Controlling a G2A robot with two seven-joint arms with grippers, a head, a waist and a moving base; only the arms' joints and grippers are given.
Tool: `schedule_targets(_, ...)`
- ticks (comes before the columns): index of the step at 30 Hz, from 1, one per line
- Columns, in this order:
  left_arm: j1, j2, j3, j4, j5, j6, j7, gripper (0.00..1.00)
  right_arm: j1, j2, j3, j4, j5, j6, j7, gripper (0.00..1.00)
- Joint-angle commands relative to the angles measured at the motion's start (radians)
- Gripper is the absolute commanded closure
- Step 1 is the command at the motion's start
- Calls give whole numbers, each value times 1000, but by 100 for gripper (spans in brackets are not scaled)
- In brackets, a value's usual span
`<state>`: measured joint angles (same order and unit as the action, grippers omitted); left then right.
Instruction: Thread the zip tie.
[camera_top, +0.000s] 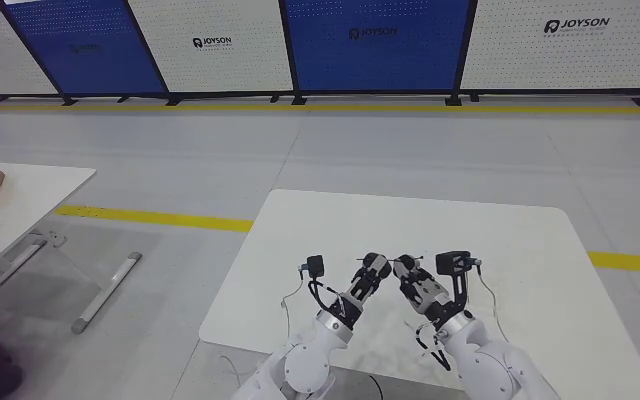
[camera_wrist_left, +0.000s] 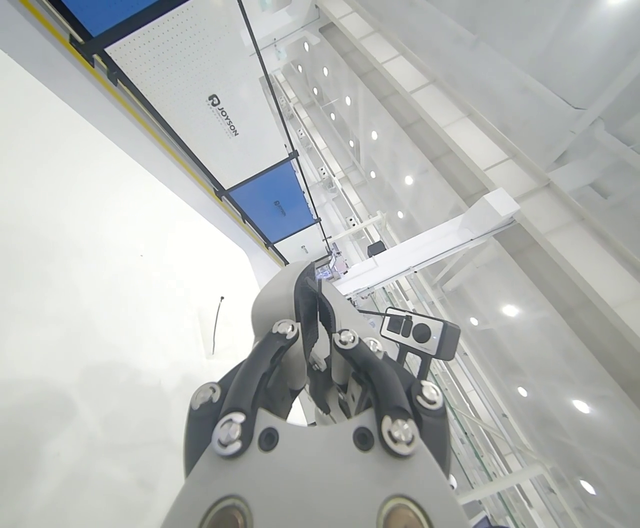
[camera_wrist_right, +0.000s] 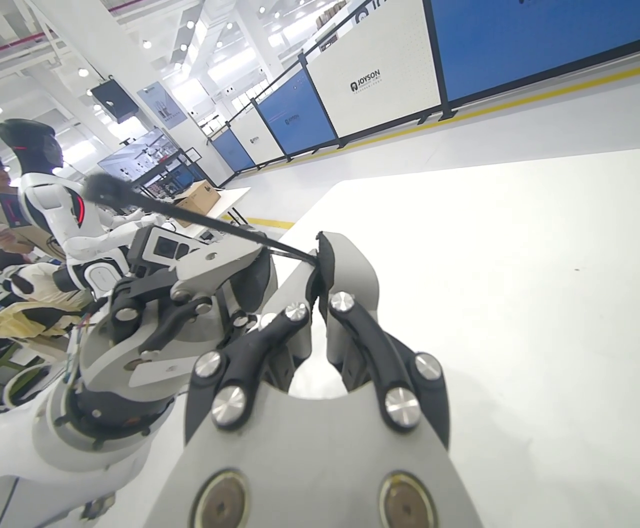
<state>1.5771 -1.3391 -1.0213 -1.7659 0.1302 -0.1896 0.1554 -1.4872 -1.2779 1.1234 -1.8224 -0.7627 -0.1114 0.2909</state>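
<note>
A black zip tie runs straight out from my right gripper, which is shut on it partway along. The tie's blocky head hangs free in the air at the far end. My left gripper sits tip to tip with the right one, its black pads pressed together. The tie passes right at the left gripper, between the two ends. Both grippers, left and right, hover close together above the white table near its front edge.
A second black zip tie lies flat on the table beyond the left gripper. Another table with a cardboard box stands off to the side. Blue and white partition panels line the far floor.
</note>
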Motion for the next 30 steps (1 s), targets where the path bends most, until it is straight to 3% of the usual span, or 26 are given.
schedule_targets(1,1,0,1,-3,-1,-5,-1,100,1,0,-1,1,-1,0,4,100)
schedule_targets(25,10,1,1,-18,-13,-52,-12,100,21,2,-12,29,-2,-3,52,100)
schedule_targets(30,16,3,0,-27,-27,-92,-27,100,25,3,-13,34,1,-3,67,100)
